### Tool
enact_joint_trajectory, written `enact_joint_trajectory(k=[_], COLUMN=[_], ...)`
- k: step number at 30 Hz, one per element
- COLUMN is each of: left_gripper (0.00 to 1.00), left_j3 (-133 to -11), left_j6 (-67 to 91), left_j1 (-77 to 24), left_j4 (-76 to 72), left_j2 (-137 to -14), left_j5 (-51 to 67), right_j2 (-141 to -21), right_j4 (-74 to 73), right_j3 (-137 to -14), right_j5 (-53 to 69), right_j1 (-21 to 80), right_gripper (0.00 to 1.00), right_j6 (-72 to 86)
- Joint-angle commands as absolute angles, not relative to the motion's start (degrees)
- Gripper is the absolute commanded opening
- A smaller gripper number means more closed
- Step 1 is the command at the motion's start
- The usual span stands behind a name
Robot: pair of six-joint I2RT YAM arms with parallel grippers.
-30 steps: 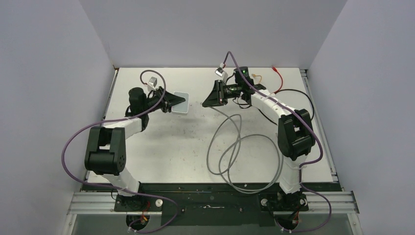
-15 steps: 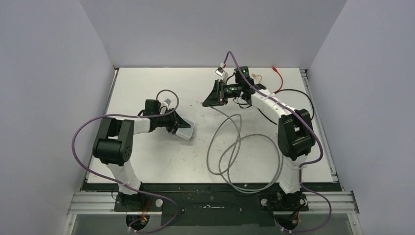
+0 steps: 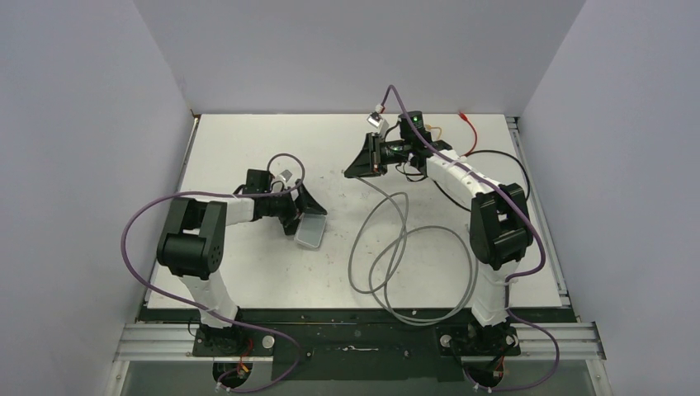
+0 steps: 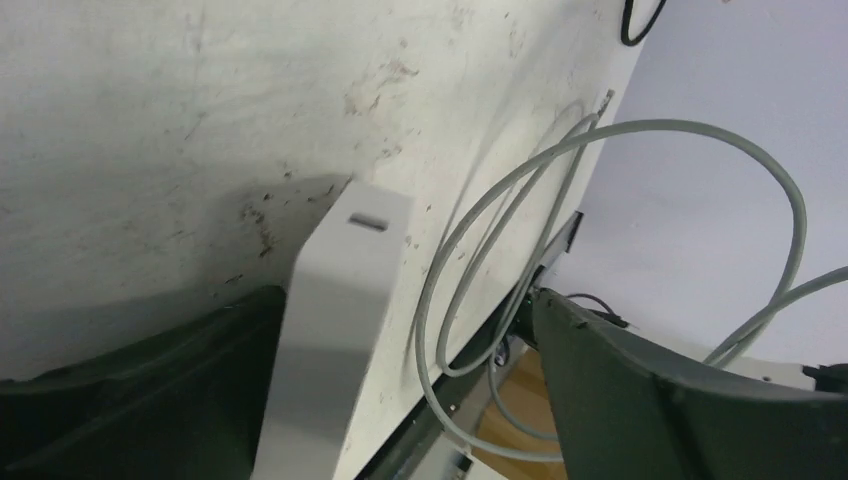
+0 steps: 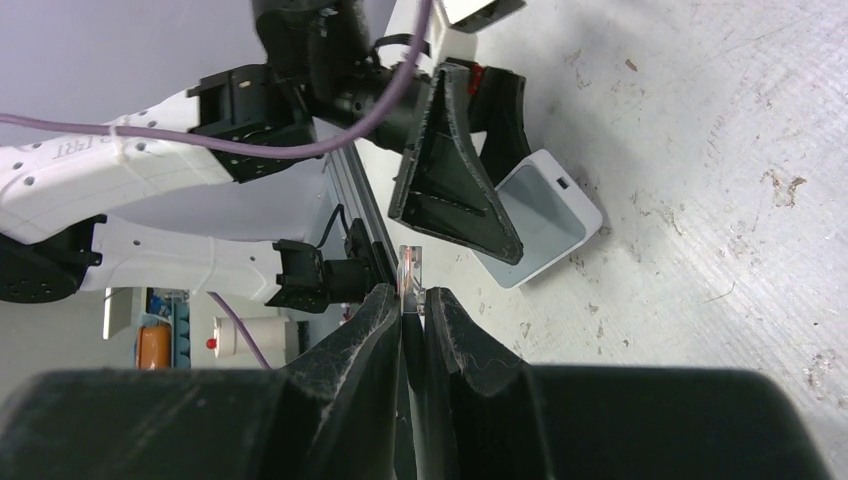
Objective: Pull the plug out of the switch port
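Switch nearer, left claw wider

Overhead view: even, diffuse light, sharp, no glare. Left wrist view: soft shadow on the table at ten o'clock of the switch; my left fingers dark, out of focus. Right wrist view: my right fingers blurred and underexposed at six o'clock; the plug between them sharper.

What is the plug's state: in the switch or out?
Out. The plug is pinched in the shut right gripper, clear of the switch, which sits by the left gripper.
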State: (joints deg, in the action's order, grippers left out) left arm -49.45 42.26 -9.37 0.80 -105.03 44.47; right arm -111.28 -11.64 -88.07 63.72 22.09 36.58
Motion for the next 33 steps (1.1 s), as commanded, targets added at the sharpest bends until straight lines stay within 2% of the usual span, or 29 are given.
enact_joint_trajectory(k=[1, 12, 27, 33], left_gripper=[0.96, 0.96, 0.96, 0.96], left_j3=[-50.25, -51.87, -65.54, -68.74], left_j6=[39.25, 36.97, 23.21, 22.07], left_j1=[-9.51, -9.13, -7.73, -6.37], left_j4=[4.27, 10.58, 31.69, 31.28], left_j2=[-104.31, -101.12, -90.27, -84.09], left_j5=[40.60, 35.20, 12.08, 8.07], right_j2=[-108.98, -108.72, -107.94, -108.53], right_j4=[-10.72, -10.54, -11.20, -14.11], right_j3=[-89.70, -89.36, -92.06, -94.64], right_j5=[63.33, 62.93, 59.77, 57.89], right_j1=[21.59, 21.10, 20.65, 20.65], right_gripper=[0.05, 0.05, 0.05, 0.05], right_j6=[36.49, 36.53, 36.02, 33.87])
